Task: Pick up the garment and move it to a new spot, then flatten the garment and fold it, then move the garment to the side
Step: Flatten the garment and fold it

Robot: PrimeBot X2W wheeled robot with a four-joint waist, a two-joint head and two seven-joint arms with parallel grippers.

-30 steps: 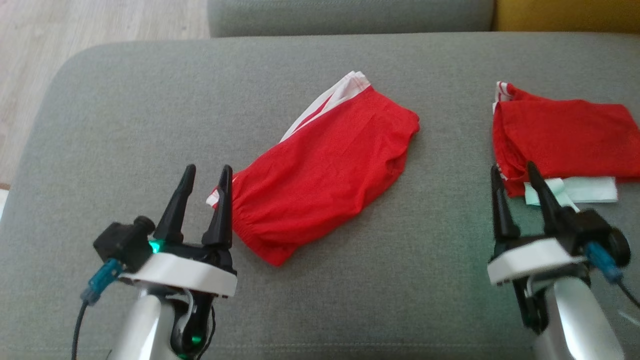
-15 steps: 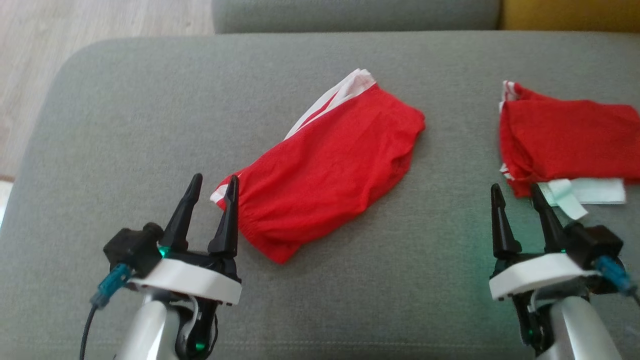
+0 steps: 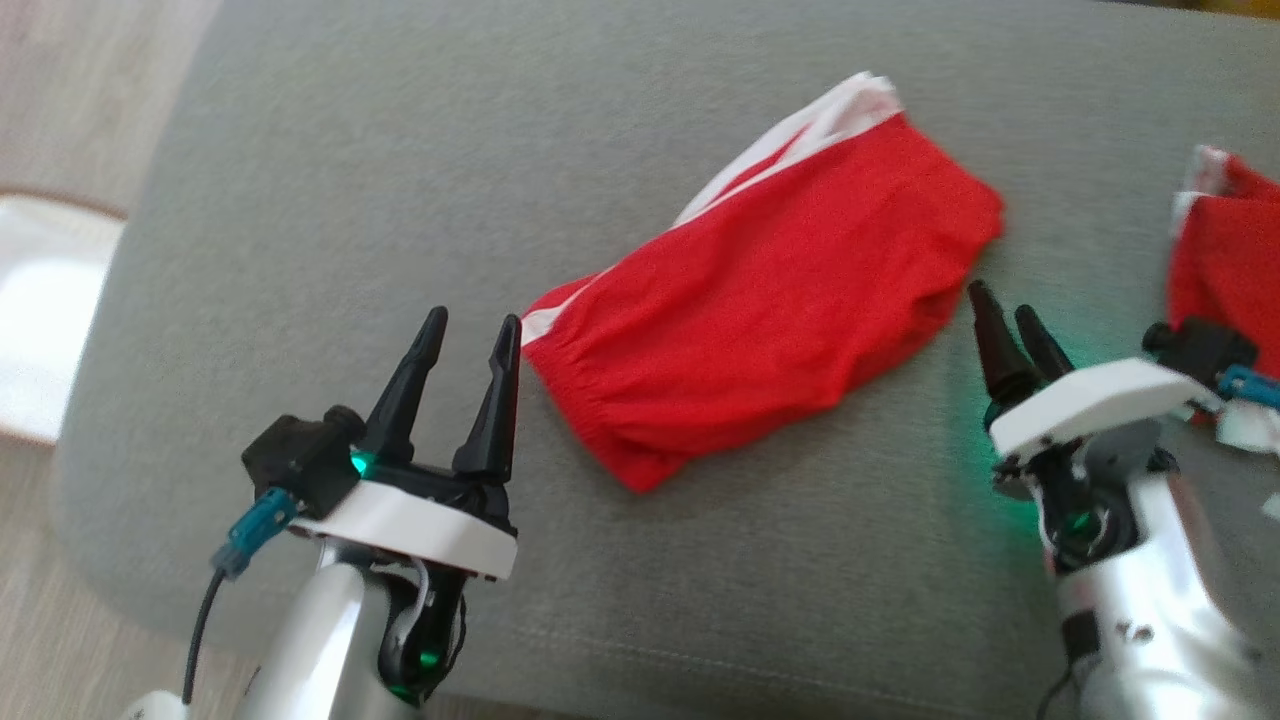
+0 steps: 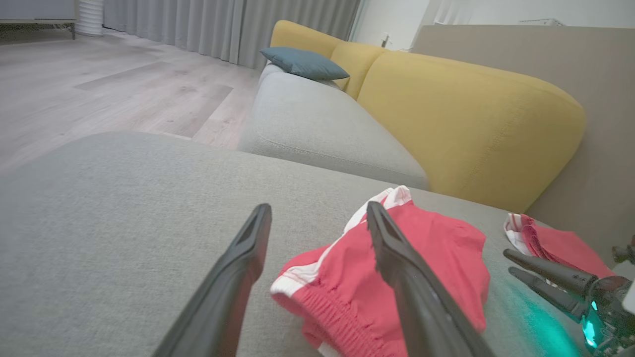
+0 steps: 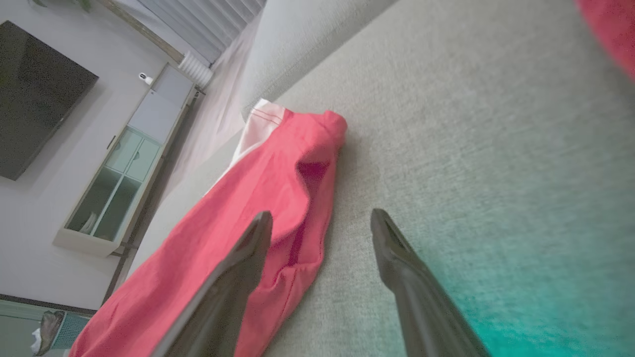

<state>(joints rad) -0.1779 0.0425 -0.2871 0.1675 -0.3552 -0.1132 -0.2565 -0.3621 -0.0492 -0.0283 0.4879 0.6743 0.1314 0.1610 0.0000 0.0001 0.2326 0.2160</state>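
Note:
The garment (image 3: 770, 290), red shorts with white side stripes, lies slanted across the grey cushion (image 3: 400, 150). My left gripper (image 3: 475, 320) is open just left of its gathered waistband end and apart from it. In the left wrist view the garment (image 4: 436, 258) lies partly behind the right finger of my left gripper (image 4: 317, 208). My right gripper (image 3: 998, 300) is open at the garment's right end, holding nothing. In the right wrist view the garment (image 5: 258, 198) lies under the left finger of my right gripper (image 5: 321, 214).
A second red garment (image 3: 1230, 250) lies at the cushion's right edge, over a pale cloth. The cushion's rounded left edge drops to wooden floor, beside a white object (image 3: 40, 320). A yellow sofa back (image 4: 471, 119) rises behind the cushion, near a blue pillow (image 4: 302, 62).
The head camera has swung, shifting the whole picture. My right gripper has left the second red garment and moved left to the middle garment's right end. The left gripper stays by the waistband.

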